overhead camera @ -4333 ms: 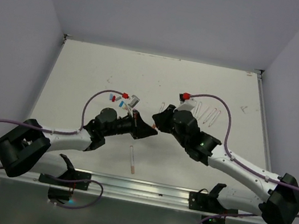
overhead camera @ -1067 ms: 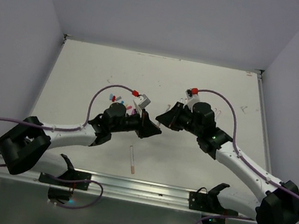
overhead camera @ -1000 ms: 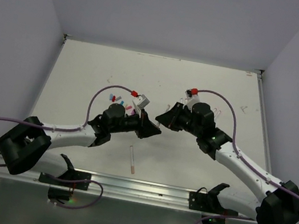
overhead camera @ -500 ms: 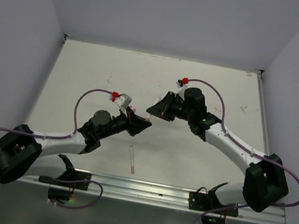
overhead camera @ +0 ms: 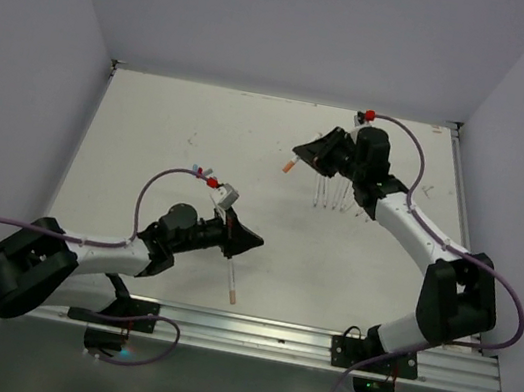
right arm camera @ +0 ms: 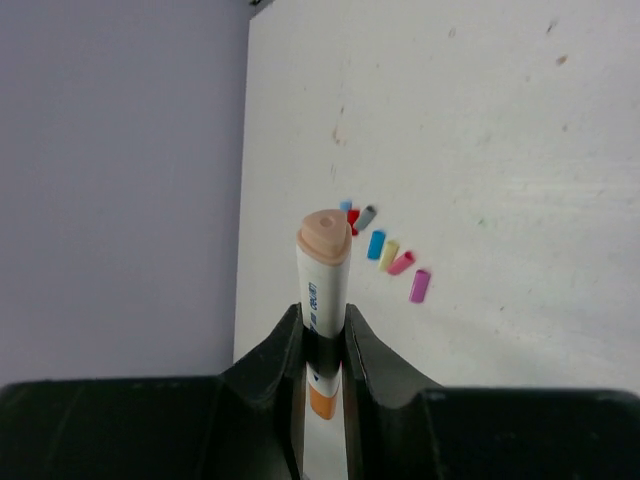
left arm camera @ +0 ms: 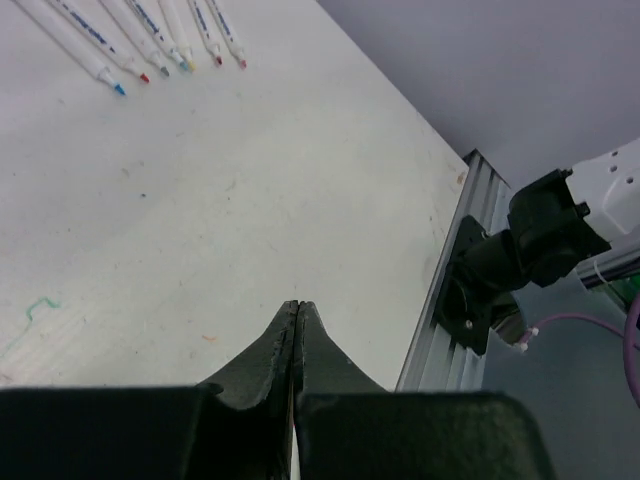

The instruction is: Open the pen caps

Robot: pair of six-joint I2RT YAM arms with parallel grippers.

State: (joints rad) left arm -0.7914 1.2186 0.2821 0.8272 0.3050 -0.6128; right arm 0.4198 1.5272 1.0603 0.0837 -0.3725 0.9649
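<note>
Matt white worktop (overhead camera: 172, 129), flat and faintly scuffed with small ink marks, edged at the near side by a ribbed aluminium rail (left arm camera: 440, 300). Two white-and-black arms reach over it.

The left gripper (left arm camera: 297, 310) is low over the near centre of the worktop. Its black, tapered jaws are pressed fully together, with nothing seen between them. A lone pen (overhead camera: 232, 279), thin and white-barrelled, lies flat on the worktop just beside and nearer than these jaws.

The right gripper (right arm camera: 322, 315) is raised over the far centre. Its jaws are clenched on the barrel of a held pen (right arm camera: 323, 265), a white marker with an orange band and a rounded triangular peach end standing clear of the jaw tips.

A row of pens (overhead camera: 331, 194), uncapped and side by side, lies just below the right gripper.

The pen caps (right arm camera: 385, 250), short glossy plastic tubes in red, grey, blue, yellow, pink and magenta, lie clustered left of centre, apart from both grippers.
</note>
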